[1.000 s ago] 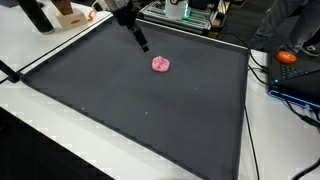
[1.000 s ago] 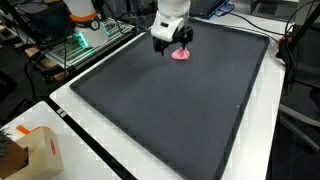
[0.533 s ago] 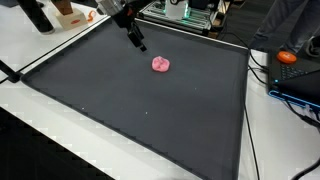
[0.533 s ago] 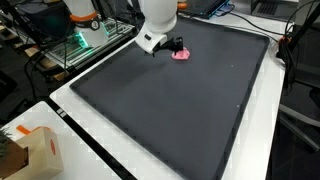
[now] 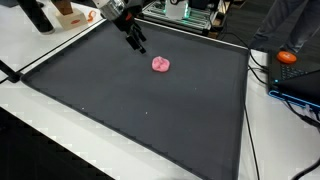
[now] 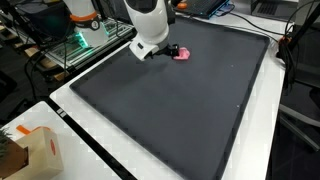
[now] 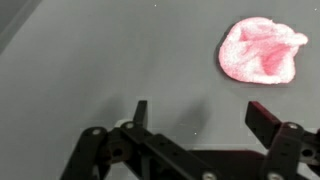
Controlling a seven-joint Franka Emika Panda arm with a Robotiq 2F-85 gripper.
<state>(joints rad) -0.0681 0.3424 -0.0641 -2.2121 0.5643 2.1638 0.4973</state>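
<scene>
A small crumpled pink object (image 5: 161,64) lies on a large dark grey mat (image 5: 130,100); it also shows in an exterior view (image 6: 182,54) and at the upper right of the wrist view (image 7: 261,51). My gripper (image 7: 200,112) is open and empty, with only bare mat between its fingers. It hangs above the mat, apart from the pink object in one exterior view but overlapping it in the other.
A white table border (image 6: 100,150) surrounds the mat. A cardboard box (image 6: 30,152) stands at a near corner. Electronics with green lights (image 6: 85,35), cables and an orange item (image 5: 288,57) lie beyond the mat's edges.
My gripper has moved down toward the mat and a little sideways. The pink object has stayed where it was.
</scene>
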